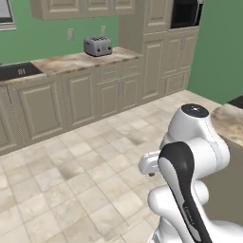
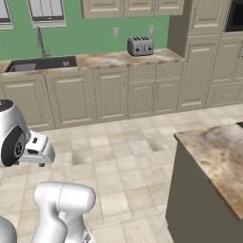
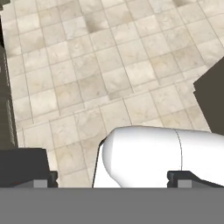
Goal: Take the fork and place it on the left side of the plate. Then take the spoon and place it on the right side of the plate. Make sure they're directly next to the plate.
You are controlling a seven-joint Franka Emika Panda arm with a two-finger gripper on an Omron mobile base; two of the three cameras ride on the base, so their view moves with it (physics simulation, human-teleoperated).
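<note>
Hand (image 3: 112, 183) points down at the tiled floor (image 3: 87, 78), fingertips wide apart and holding nothing. Fork, spoon and plate cannot be located. Marble counter (image 2: 218, 156) sits right of the arm.

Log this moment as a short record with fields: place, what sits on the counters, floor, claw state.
place: kitchen with green walls and cream cabinets
back counter: toaster near the tall cabinet; sink at the other end
near counter: marble-topped island, its visible part bare
floor: beige tiles
claw: fingertips apart, nothing between them, pointing down at the floor
</note>
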